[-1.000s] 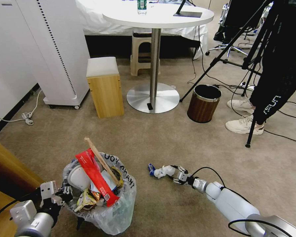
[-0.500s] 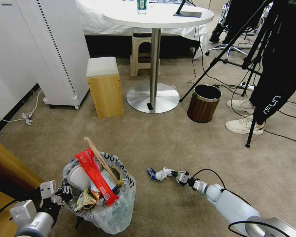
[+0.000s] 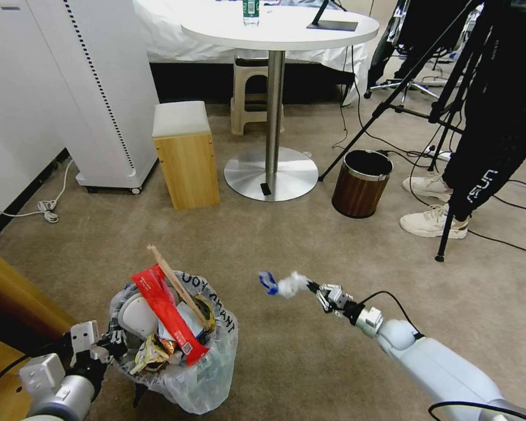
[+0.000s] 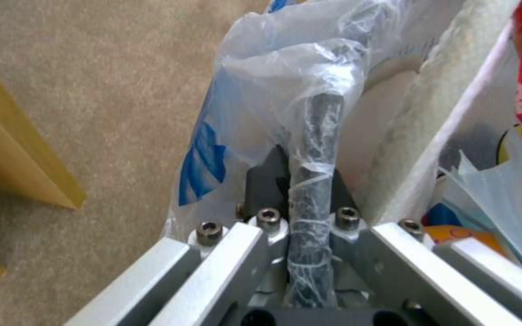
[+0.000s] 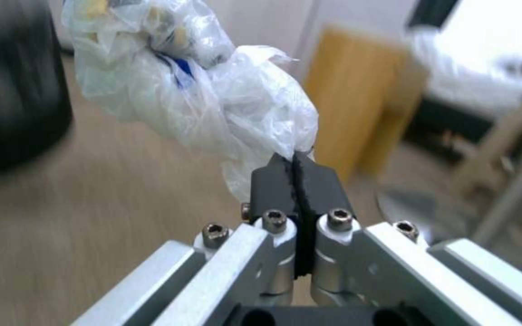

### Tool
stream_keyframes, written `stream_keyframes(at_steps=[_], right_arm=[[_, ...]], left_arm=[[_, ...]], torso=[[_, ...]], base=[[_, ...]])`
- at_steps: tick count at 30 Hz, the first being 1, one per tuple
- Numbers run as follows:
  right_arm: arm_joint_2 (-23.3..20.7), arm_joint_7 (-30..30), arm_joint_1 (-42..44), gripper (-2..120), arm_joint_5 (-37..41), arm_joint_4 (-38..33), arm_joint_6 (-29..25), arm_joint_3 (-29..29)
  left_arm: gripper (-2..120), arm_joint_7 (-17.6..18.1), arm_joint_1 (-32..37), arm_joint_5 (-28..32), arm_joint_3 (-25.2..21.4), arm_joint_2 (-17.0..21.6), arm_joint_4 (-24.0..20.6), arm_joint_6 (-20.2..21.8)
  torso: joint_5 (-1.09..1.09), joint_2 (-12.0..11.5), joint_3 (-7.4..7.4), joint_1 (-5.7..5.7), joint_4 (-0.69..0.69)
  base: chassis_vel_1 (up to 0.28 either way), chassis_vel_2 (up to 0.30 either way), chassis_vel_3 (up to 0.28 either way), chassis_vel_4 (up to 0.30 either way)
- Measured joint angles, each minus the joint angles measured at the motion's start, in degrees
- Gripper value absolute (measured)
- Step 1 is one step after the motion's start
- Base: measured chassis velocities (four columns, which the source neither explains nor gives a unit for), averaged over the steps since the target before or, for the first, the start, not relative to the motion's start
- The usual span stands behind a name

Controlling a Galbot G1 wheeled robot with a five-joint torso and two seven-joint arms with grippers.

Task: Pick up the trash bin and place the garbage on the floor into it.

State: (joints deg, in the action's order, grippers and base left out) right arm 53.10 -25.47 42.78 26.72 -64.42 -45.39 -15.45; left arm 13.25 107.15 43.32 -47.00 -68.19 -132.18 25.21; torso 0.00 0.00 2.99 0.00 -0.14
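My left pincer (image 3: 112, 342) pinches the bin (image 3: 175, 356) rim; right of the bin, my right pincer (image 3: 312, 287) holds a crumpled white wrapper (image 3: 285, 285) above the floor (image 3: 286, 240).

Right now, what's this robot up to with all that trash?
It's tidying litter off the carpet. The left gripper is clamped on the rim of the bin, already stuffed with wrappers and a stick. The right gripper is shut on a crumpled white and blue plastic wad, held above the floor, to the bin's right.
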Motion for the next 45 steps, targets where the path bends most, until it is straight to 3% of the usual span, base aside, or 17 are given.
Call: stream_keyframes(at_steps=[5,9,15,20,27,35,45], right_arm=[[-2.17,-2.21,-1.1,0,2.67,-11.59,0.09,-0.59],[-3.05,-3.07,-2.93,0,3.88,-16.45,1.18,-1.83],[-4.48,-3.33,-12.31,0,8.38,-24.24,4.15,-11.88],[-2.24,-1.62,-21.05,0,9.85,-22.6,5.05,-21.65],[2.39,0.27,-28.13,0,10.51,-18.37,5.51,-31.07],[7.18,0.36,-31.48,0,11.3,-17.51,5.52,-38.01],[9.49,-0.27,-32.82,0,12.17,-18.22,5.46,-42.53]], left_arm=[[0,0.03,0.23,-0.11,-0.1,-0.21,-0.52,0.19],[0,0.09,0.44,-0.19,-0.1,-0.34,-0.79,0.35],[0,0.27,1.05,-0.11,-0.36,-0.43,-2.24,1.02],[0,0.32,1.6,-0.22,-0.44,-0.89,-3.18,1.14],[0,0.26,2.86,-0.64,-1.16,-1.69,-4.65,1.16],[0,0.13,4.24,-1.13,-2.18,-2.43,-5.97,1.55],[0,0.05,5.54,-1.85,-3.0,-3.32,-6.94,1.76]], torso=[[0.01,0.0,0.0,0.0,0.0],[0.0,0.0,0.0,0.0,0.0],[-0.01,0.0,0.0,0.0,-0.01],[0.0,0.0,0.0,0.0,-0.01],[-0.01,0.0,0.01,0.0,-0.01],[0.0,0.0,0.0,0.0,-0.01],[0.01,0.0,0.0,0.0,-0.02]], base=[[0.0,0.0,0.0,0.0],[0.0,0.0,0.0,0.0],[0.0,0.0,0.0,0.0],[0.0,0.0,0.0,0.0],[0.0,0.0,0.0,0.0],[0.0,0.0,0.0,0.0],[0.0,0.0,0.0,0.0]])
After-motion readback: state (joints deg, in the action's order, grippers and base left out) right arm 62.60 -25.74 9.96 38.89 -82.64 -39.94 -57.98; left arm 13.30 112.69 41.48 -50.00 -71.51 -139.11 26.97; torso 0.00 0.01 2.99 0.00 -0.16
